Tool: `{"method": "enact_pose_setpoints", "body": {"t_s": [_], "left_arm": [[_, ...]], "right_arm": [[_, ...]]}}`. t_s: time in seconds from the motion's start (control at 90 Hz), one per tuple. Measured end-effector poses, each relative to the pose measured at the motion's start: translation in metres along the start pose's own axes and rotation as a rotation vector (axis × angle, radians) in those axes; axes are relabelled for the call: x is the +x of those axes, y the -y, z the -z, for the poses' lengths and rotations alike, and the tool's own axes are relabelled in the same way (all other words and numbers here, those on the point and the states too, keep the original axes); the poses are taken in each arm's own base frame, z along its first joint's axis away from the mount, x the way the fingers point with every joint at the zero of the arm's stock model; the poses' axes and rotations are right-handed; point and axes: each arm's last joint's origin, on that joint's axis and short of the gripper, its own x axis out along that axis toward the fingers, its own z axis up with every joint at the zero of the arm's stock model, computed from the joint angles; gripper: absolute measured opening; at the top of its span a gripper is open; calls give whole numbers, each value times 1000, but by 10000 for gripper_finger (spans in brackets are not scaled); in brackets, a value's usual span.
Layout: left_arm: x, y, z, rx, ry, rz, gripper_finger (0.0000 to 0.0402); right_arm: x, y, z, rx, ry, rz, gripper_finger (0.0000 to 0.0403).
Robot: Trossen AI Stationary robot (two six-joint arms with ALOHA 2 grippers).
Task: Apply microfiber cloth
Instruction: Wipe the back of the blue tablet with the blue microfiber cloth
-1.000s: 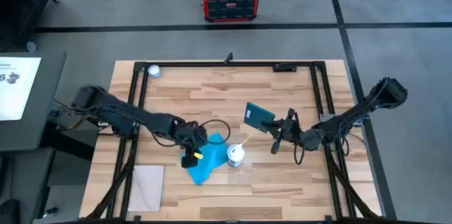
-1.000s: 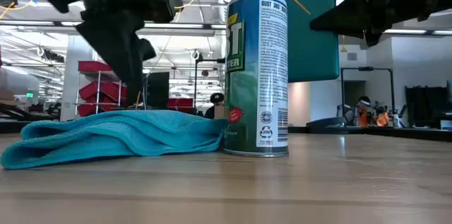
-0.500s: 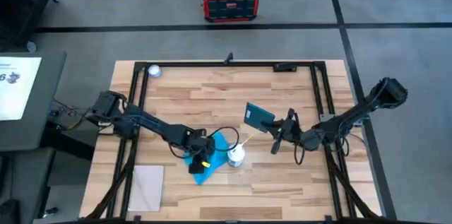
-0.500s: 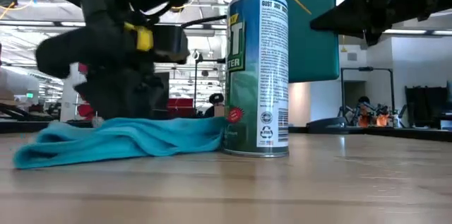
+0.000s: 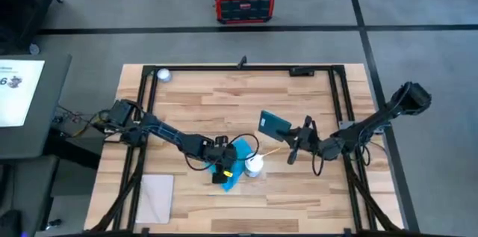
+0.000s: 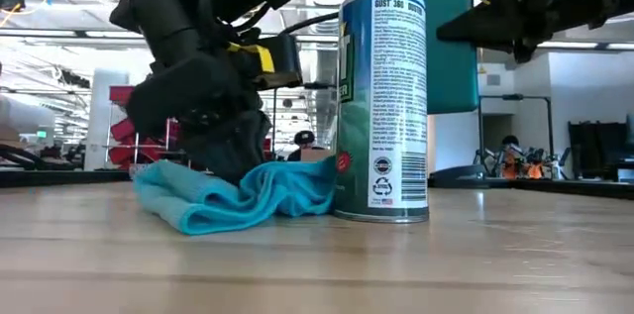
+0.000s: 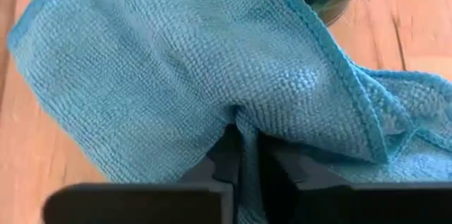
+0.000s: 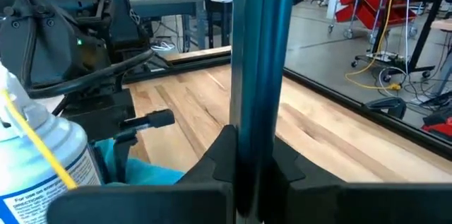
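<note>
The bright sky-blue soft microfiber cloth (image 5: 234, 164) is lying bunched on the wooden tabletop (image 5: 202, 106), a little toward 6 o'clock from centre, touching the white-capped green aerosol spray can (image 5: 255, 165) at the can's 9 o'clock side. It is looking light, limp and easily wrinkled, so it will likely drape and trail when lifted; a pinch on a raised fold or hemmed edge seems the best hold, not the flat middle.

The left hand (image 7: 248, 155) is pressing down on the cloth, its dark fingers nearly together and pinching a fold of fabric between them. The right hand (image 8: 247, 155) is waiting at about 3 o'clock, above the tabletop, clamping the dark glossy teal-backed tablet (image 5: 273, 124) on edge.

Compared with a second ago, the left hand is now much closer to the can, having travelled toward 3 o'clock. The cloth is more crumpled and shorter, its 9 o'clock end pulled in. The can appears nudged slightly toward 3 o'clock. The right hand and tablet are sitting unchanged.
</note>
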Motion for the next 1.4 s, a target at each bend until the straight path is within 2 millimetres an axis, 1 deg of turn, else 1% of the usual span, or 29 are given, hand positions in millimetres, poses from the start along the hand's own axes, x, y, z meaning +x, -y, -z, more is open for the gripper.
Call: {"method": "enact_pose_setpoints", "body": {"t_s": [0.111,0.133,0.167,0.189,0.222,0.278,0.3,0.333,0.4,0.456,0.578,0.633,0.7,0.811,0.922,1.044,1.178,1.3,1.4], "left_arm": [[0,2,0,15,12,-50,3],[-3,2,-1,18,24,-62,3],[-14,1,0,27,14,-96,2],[-21,-2,5,41,-37,-132,2],[-37,-8,17,64,-145,-192,1],[-63,-16,29,76,-211,-264,1],[-70,-17,30,56,-211,-277,1],[-83,-19,27,16,-166,-297,0],[-123,-26,30,-64,-101,-363,0],[-149,-30,34,-110,-23,-389,0],[-191,-32,40,-179,188,-405,0],[-211,-35,37,-226,324,-389,0],[-228,-36,36,-245,435,-357,0],[-242,-33,24,-194,605,-320,0],[-254,-30,11,-141,719,-311,0],[-253,-25,-4,-92,768,-319,0],[-258,-20,-19,-69,846,-258,0],[-257,-17,-26,-46,859,-250,0],[-258,-18,-29,-56,879,-252,0]], "right_arm": [[0,0,0,1,-1,0,9],[0,0,0,1,-1,0,9],[0,0,0,1,-2,0,9],[0,0,0,1,-2,0,9],[0,0,0,0,-2,0,9],[0,0,0,3,-2,-4,9],[-1,-1,0,3,-3,-8,9],[-1,-1,0,3,-3,-11,9],[-1,-3,-2,7,-1,-15,9],[0,-4,-4,10,-1,-30,9],[2,-6,-7,-4,-13,-32,9],[4,-7,-10,-1,-11,-28,9],[6,-7,-12,-1,-10,-26,9],[11,-5,-17,8,-6,-16,9],[18,-3,-25,1,5,7,9],[28,-3,-42,-13,32,-5,9],[36,-5,-64,-48,67,0,9],[42,-5,-83,-58,105,-14,9],[46,-5,-93,-60,126,-30,9]]}}
